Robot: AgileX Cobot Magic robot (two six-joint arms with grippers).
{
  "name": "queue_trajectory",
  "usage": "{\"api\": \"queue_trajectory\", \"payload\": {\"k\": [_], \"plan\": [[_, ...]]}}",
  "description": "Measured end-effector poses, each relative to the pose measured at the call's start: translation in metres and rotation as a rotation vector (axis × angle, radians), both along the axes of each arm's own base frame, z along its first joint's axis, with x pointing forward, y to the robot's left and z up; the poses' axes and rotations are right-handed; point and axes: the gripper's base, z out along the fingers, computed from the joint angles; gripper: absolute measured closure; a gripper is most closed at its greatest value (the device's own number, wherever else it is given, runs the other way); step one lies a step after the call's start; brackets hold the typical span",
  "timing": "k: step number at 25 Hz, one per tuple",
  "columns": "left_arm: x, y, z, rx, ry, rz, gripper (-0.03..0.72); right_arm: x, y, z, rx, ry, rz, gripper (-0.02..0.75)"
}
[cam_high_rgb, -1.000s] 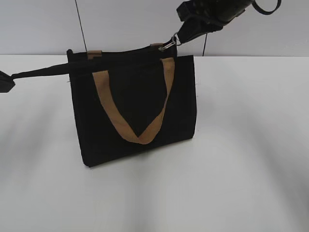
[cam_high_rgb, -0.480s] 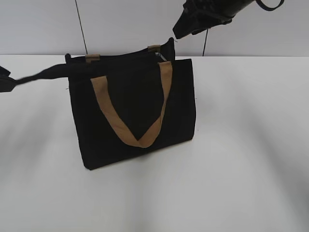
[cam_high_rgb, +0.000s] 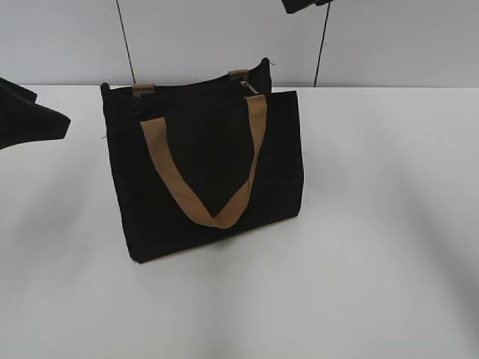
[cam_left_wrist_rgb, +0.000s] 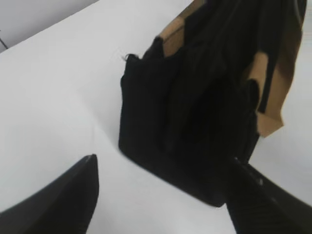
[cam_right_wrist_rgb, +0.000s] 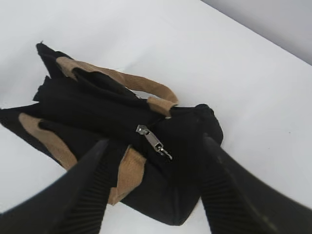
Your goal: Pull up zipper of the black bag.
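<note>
The black bag [cam_high_rgb: 209, 172] stands upright on the white table, its tan strap handle [cam_high_rgb: 202, 179] hanging across the front. The zipper runs along the top rim; its silver pull [cam_high_rgb: 249, 87] lies at the right end, also seen in the right wrist view [cam_right_wrist_rgb: 153, 141]. My right gripper [cam_right_wrist_rgb: 156, 185] is open and empty, above the bag's right end [cam_right_wrist_rgb: 180, 146]; only its tip [cam_high_rgb: 303, 4] shows at the exterior view's top edge. My left gripper [cam_left_wrist_rgb: 161, 195] is open and empty, off the bag's left end [cam_left_wrist_rgb: 195, 112], seen as a dark shape [cam_high_rgb: 30, 120] at the left edge.
The white table [cam_high_rgb: 374, 224] stretches around the bag. A grey wall with two thin dark vertical lines [cam_high_rgb: 126, 41] stands behind it.
My right gripper let go of the zipper pull and rose up and away. My left gripper released the bag's left end tab and moved slightly right. The bag settled upright.
</note>
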Motion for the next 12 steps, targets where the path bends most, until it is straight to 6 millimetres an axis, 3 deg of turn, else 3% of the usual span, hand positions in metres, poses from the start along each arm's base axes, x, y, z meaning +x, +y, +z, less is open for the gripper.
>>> {"api": "queue_trajectory", "payload": {"k": [7,12], "plan": [[-0.002,-0.005,0.020,-0.006,0.053,-0.093,0.118,-0.026,-0.014,0.018,-0.153,-0.013,0.076,0.317],[0.004,0.018,0.037,0.188,0.139,0.110,0.136,-0.041,-0.031,0.023,-0.345,-0.004,0.090,0.317]]}}
